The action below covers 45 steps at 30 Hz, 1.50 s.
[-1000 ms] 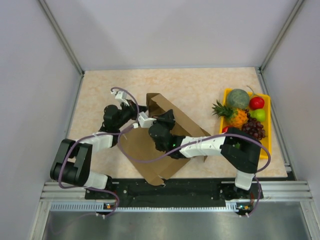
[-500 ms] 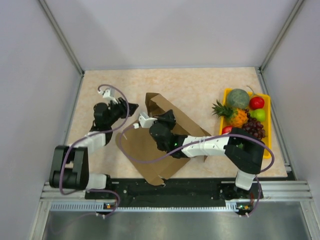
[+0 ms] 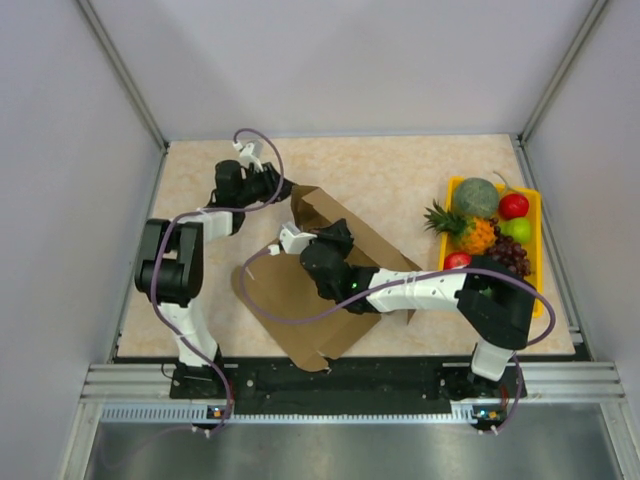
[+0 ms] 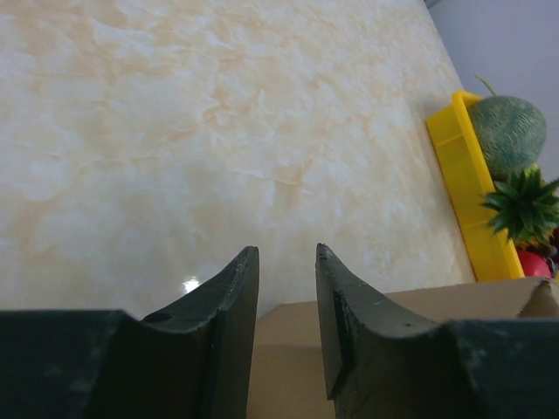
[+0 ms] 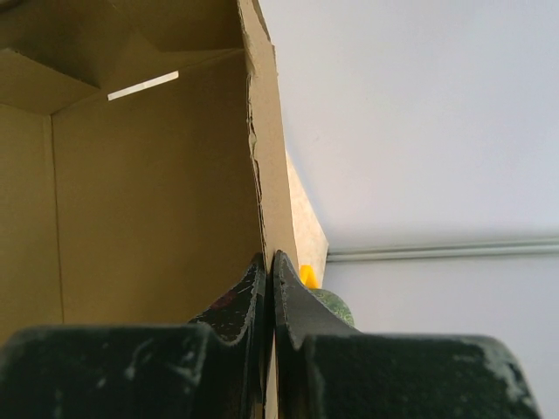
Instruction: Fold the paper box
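The paper box (image 3: 310,290) is brown cardboard, partly raised, with a flat panel toward the near edge and an upright wall at its far corner. My right gripper (image 3: 337,238) is shut on the upright wall's edge; the right wrist view shows its tips (image 5: 269,257) pinching the thin cardboard edge, with the box's inside (image 5: 148,192) to the left. My left gripper (image 3: 282,188) is open and empty just left of the box's far corner. In the left wrist view its tips (image 4: 286,251) hover above a cardboard edge (image 4: 437,301).
A yellow fruit tray (image 3: 536,205) with a melon, pineapple, grapes and other fruit stands at the table's right side, and also shows in the left wrist view (image 4: 458,175). Grey walls enclose the table on three sides.
My left arm has swung away from the box's left side toward the back of the table, and its gripper now points at the box's far corner. The right gripper keeps its hold.
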Motion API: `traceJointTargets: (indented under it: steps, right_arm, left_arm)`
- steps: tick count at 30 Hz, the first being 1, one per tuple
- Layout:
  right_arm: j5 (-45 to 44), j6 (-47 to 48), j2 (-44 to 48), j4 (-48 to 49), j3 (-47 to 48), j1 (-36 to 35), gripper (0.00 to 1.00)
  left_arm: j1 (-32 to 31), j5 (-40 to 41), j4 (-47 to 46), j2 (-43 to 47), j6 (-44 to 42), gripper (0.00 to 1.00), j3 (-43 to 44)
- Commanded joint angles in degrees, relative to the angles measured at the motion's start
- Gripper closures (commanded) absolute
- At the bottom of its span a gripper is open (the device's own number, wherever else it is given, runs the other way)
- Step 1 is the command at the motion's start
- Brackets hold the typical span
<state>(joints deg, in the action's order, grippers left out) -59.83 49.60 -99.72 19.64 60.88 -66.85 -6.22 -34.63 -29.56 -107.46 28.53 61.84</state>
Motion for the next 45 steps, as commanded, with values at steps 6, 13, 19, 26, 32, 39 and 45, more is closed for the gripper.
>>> traceJointTargets:
  steps: [6,13,19,26,32,39,45]
  right_arm:
    - [8.68,-4.34,-2.41,-8.82,0.99,0.14,1.00]
    - [11.83,-7.32,-2.76,-12.96,2.57,0.14,1.00]
    - [13.77,-8.03,-2.67,-13.75,2.49,0.23,1.00]
    - [19.58,-12.25,0.84,-16.03,0.73,1.19,1.00]
    - [22.30,-13.04,3.48,-16.21,-0.85,2.51,1.00]
    - [24.16,-13.57,3.75,-18.32,-0.77,2.69,1.00]
    - [22.30,-13.13,5.06,-19.46,-2.08,2.25,1.00]
  left_arm:
    - [-2.66,-8.35,-8.14,2.51,1.35,0.69,-5.92]
    - [-3.01,-9.58,-9.46,7.52,1.00,0.73,-13.50]
    - [-4.67,-8.44,-11.04,9.28,-0.84,0.69,-15.96]
    - [-8.72,-3.07,-12.00,12.62,-11.21,0.59,-18.07]
    - [-8.37,-6.49,-16.15,14.73,-13.94,0.57,-22.03]
    - [-8.20,-6.41,-19.30,18.42,-11.93,0.58,-25.89]
    - [-6.45,-5.80,-16.32,20.71,-10.52,0.57,-26.25]
